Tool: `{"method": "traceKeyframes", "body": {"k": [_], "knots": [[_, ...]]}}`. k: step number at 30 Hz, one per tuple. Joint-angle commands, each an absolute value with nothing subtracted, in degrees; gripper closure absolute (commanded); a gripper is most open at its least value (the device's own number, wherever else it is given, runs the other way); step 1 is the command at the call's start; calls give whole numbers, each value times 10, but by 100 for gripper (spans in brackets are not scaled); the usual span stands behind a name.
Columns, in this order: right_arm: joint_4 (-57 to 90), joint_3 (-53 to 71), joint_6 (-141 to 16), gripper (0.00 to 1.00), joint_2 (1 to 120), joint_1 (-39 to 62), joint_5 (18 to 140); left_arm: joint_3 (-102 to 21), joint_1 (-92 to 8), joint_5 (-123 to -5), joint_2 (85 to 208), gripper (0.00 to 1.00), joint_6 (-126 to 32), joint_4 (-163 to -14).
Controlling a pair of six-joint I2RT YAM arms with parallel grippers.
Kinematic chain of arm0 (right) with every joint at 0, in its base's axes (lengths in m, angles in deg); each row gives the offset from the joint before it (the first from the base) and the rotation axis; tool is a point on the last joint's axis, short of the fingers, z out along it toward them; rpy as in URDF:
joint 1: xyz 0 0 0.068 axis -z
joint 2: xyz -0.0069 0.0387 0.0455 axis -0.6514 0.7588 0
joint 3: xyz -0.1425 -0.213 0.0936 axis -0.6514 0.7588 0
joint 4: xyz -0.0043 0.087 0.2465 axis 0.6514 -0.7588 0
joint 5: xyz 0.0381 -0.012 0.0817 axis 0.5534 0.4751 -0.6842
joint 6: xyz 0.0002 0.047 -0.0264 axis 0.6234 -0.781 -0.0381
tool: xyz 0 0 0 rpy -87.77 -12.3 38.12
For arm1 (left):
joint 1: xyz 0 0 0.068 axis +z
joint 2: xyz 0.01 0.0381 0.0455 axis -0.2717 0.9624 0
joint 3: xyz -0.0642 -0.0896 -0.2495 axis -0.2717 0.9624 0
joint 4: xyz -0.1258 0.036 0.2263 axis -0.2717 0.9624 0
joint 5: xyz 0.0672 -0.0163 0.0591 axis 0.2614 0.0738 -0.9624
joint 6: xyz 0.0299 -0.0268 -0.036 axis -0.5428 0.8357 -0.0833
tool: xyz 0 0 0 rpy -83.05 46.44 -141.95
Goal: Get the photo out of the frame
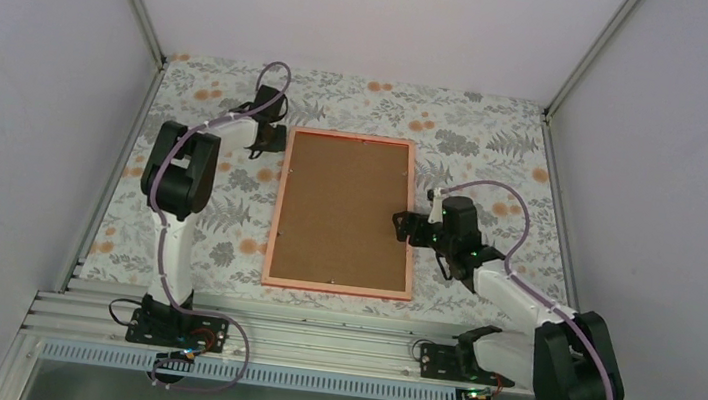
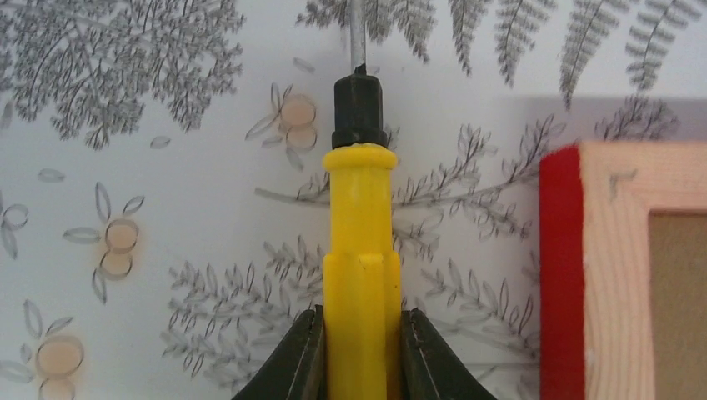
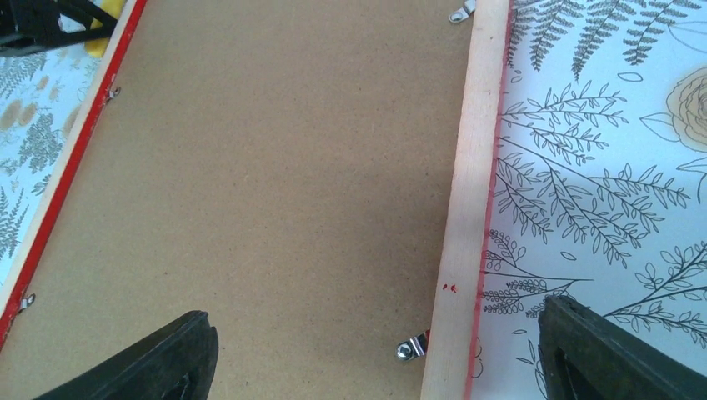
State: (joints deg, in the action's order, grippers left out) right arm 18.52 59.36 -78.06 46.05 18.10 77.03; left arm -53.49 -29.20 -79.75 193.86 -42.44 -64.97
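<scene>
While the frame point(image 1: 277, 206) lies face down on the surface point(image 1: 229, 246), photo unseen beneath, the yellow-handled tool point(image 2: 358, 208) is gripped by the left end effector point(image 2: 360, 321); right end effector point(image 3: 375, 329) open. Clips point(image 3: 410, 347) should be turned gently.

No text, label or number is readable.

The frame point(image 3: 463, 167) lies rear side up, its wooden rail between the wide-apart jaws.

A yellow-handled tool point(image 2: 358, 267), black-collared, points across the floral tablecloth point(image 1: 498, 136).
</scene>
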Motion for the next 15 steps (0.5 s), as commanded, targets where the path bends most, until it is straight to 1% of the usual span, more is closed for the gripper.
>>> {"method": "traceKeyframes", "body": {"k": [1,11,15], "knots": [[186,601,-786,14,439,175,766,-486,-296,-822,1910,83,-428,-604],[167,610,-791,14,395,175,757,-312,-297,-804,1781,84,-406,-620],[165,615,-792,14,385,175,755,-261,-298,-796,1742,81,-400,-628]]}}
